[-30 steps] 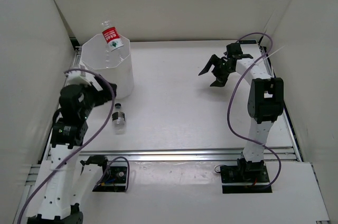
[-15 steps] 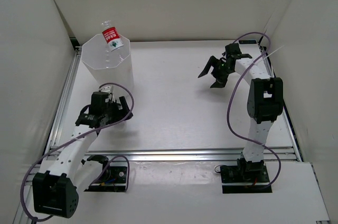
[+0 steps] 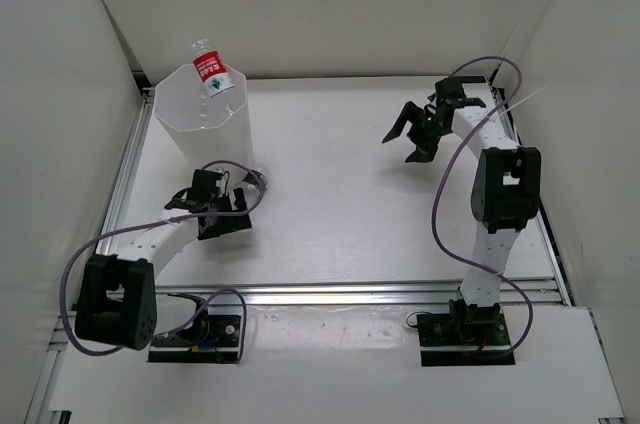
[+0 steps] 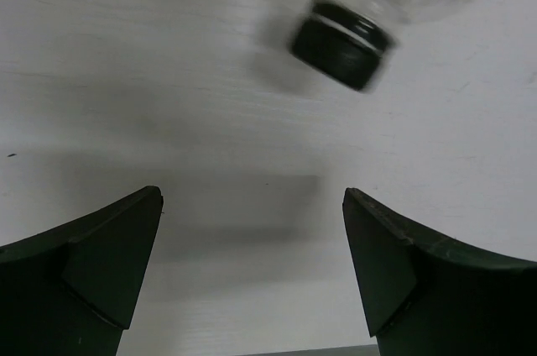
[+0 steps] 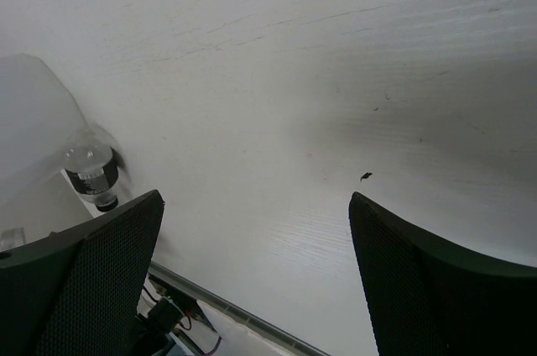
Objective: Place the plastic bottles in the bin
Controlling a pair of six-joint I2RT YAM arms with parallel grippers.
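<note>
Left arm [image 3: 150, 234] swung down low; left pincer [image 4: 252, 195] spread, black-capped bottle [image 4: 342, 44] lying just ahead on desk [image 3: 330, 204]. Right pincer [image 3: 412, 134] spread, empty. Red-label bottle [image 3: 212, 74] pokes from bin [image 3: 215, 139].

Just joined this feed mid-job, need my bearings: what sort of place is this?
Probably a lab robot test cell: plain white walls box in a white table, two arms are mounted at its near edge, and a red-labelled bottle sticks out of a translucent bin.

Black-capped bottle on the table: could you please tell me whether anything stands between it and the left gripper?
Nothing visible does: only bare table lies between the open left gripper and the black-capped bottle.
</note>
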